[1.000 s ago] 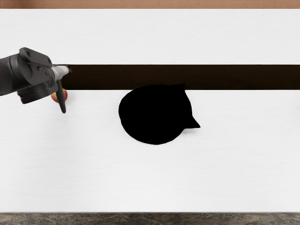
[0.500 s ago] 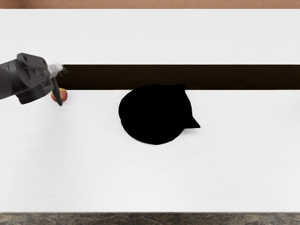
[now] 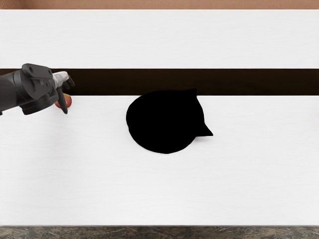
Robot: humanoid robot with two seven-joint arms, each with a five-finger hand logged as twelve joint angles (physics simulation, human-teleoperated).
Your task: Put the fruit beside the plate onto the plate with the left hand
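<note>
**Robot's left hand covers a small fruit near the table's left edge**

Head view: the left hand (image 3: 47,89), on a dark arm entering from the left, sits over a small orange-red fruit (image 3: 69,101) near the left edge of the white table (image 3: 199,189). The fruit is just on the near side of a dark band (image 3: 224,82) that crosses the table. Most of the fruit is hidden, and whether the hand has closed on it cannot be told. The black plate (image 3: 164,122) lies near the table's middle, well apart from the fruit.
</note>
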